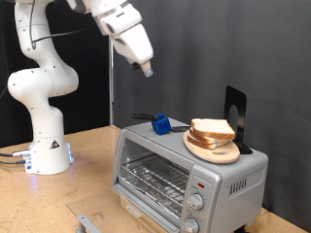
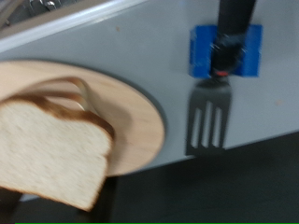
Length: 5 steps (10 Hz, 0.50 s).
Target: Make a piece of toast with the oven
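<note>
dark backdrop — gripper [image 1: 147, 70], finger state unclear, high above the oven [image 1: 185, 175] — toast [image 1: 212, 129] stacked atop.

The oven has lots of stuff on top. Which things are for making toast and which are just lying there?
For the toast job:
- oven
- bread piled on the plate, on top of the oven
- gripper, up in the air above the oven, holding nothing

Just lying about:
- wooden plate under the bread
- spatula in its blue holder
</note>
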Tool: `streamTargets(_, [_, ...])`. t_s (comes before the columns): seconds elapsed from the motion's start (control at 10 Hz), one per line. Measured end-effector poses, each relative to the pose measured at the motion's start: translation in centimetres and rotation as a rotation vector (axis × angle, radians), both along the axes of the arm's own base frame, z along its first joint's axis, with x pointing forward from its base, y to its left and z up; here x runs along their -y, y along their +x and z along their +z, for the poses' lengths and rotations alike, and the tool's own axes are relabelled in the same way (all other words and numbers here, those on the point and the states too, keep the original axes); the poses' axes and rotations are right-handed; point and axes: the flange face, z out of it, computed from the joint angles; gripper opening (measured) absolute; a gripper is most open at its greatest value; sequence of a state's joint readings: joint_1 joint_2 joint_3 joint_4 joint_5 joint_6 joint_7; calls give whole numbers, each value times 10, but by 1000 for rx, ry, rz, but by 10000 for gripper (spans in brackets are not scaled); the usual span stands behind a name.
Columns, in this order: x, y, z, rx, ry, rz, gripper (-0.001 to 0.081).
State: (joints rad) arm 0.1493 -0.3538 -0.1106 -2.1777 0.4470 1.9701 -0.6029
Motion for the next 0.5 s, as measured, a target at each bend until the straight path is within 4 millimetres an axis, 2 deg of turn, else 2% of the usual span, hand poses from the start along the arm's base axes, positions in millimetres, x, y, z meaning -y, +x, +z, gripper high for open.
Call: streamTargets(0.5, [-65, -37, 26, -75, 42, -30, 682])
